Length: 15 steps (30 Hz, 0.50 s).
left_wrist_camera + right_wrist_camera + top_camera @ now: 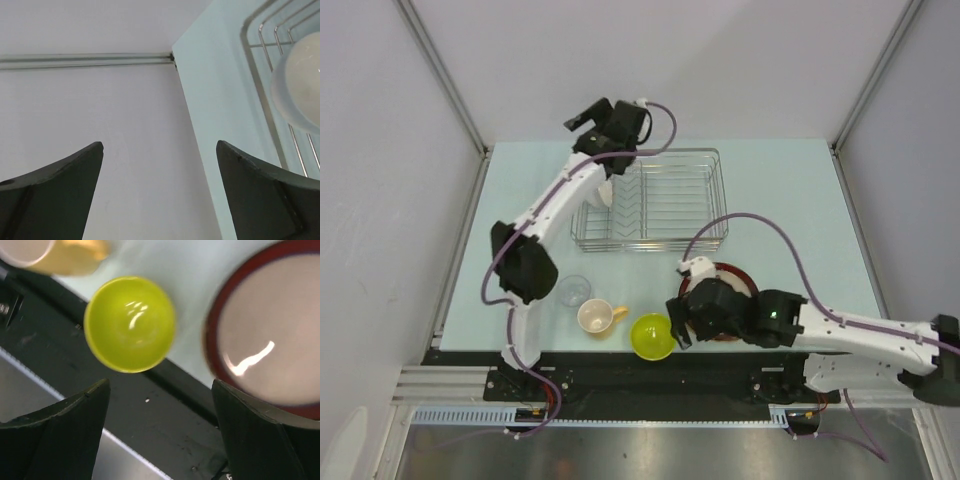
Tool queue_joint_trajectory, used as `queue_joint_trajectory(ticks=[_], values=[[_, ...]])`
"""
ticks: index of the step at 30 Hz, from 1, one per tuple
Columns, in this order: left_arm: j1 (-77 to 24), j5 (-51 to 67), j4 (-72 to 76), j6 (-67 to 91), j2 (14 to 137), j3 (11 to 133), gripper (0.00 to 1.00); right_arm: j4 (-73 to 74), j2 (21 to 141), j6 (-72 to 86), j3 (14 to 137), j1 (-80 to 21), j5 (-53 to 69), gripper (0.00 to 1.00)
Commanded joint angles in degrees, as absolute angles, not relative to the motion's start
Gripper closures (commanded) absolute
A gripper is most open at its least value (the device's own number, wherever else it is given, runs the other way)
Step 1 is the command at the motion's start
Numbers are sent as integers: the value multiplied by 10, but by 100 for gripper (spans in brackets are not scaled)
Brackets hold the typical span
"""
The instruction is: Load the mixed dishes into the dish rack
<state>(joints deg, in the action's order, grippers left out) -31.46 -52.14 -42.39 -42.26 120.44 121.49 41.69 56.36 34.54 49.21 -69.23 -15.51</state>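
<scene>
The green bowl [652,336] sits at the near edge of the table [780,200], just left of the right gripper [678,320], fingers apart. The left gripper [160,147], also apart, hovers at the far-left corner of the rack [650,243].

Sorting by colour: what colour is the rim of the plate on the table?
Dark red plate rim, beige centre; clearest in the right wrist view.

Pale mint table [790,190] lies under the left gripper [160,150] and right gripper [160,385]. Ahead of the left one, a white wall panel [100,125] fills the view, with a metal rail [85,60] crossing beyond. Between the right one's fingers runs a black edge strip [165,405], grey metal sheet [25,395] to its left.
</scene>
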Motion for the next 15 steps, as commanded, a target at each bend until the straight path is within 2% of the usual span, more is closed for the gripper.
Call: queue_joint_trajectory(ticks=[1, 4, 7, 15], values=[[-305, -426, -573, -289, 1069, 1260, 0, 429, 655, 327, 580, -795, -222, 13], [-291, -370, -590, -238, 1005, 1193, 0, 434, 726, 314, 616, -853, -246, 14], [-285, -370, -548, -236, 944, 1093, 0, 420, 762, 299, 632, -867, -235, 14], [-259, -302, -558, -189, 879, 1025, 0, 409, 795, 279, 649, -856, -212, 17]])
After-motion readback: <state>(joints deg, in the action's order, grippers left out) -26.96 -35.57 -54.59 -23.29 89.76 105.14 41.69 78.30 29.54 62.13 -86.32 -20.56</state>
